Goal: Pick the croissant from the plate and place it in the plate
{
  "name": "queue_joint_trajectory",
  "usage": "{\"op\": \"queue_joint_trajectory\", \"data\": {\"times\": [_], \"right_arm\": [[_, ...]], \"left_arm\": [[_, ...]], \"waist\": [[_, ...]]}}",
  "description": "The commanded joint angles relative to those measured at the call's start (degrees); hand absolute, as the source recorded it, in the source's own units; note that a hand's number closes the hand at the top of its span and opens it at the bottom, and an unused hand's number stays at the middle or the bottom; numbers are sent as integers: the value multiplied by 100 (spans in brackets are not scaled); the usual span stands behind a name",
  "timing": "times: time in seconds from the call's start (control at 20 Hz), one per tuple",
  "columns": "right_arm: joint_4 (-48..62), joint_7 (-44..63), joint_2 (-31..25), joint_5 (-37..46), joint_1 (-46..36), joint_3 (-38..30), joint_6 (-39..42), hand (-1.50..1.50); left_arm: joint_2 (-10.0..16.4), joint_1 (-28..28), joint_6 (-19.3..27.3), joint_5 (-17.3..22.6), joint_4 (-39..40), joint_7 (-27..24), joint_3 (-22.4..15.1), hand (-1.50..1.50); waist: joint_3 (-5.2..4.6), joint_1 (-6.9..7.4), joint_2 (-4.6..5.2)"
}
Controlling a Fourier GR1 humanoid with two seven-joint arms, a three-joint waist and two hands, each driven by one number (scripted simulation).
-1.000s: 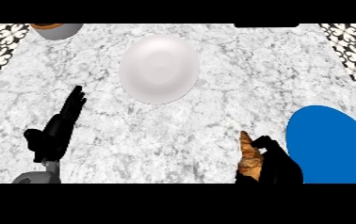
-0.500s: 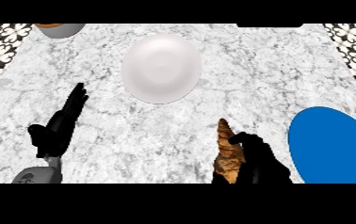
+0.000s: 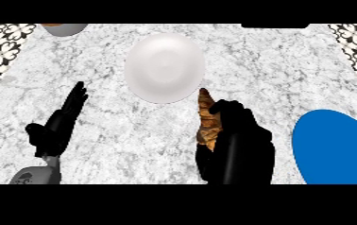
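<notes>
Right hand (image 3: 237, 146): curling round the croissant (image 3: 206, 120), holding it over the bench (image 3: 279, 77), the pastry's tip pointing just beside the white plate (image 3: 165, 68). Blue plate (image 3: 327, 146): sitting at the right edge. Left hand (image 3: 59, 125): resting open at lower left, fingers straight.

Marble counter (image 3: 279, 68) bears white plate (image 3: 165, 68), blue plate (image 3: 327, 148), grey bowl (image 3: 66, 29).
</notes>
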Motion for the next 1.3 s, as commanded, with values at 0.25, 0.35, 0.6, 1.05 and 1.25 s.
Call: {"op": "queue_joint_trajectory", "data": {"times": [0.25,0.35,0.6,1.05,1.25], "right_arm": [[1783,1052,72,-1582,-1932,-694,-432,150],[2389,834,72,-1883,-2321,-1053,-743,150],[3563,479,73,-2472,-3013,-1363,-1438,150],[5764,-179,73,-3253,-4092,-1807,-2596,150],[5870,-44,73,-3129,-3712,-2110,-3831,-150]], "left_arm": [[-168,-311,111,-149,49,108,-98,0],[-166,-150,-27,-89,24,45,-125,0],[-128,-170,-75,-107,291,-206,-26,0],[-221,-284,-75,-198,132,-25,-189,0],[-197,-254,-163,-179,289,-217,-161,0]], "waist": [[3,99,30],[4,183,45],[1,253,76],[4,425,113],[3,471,161]]}}
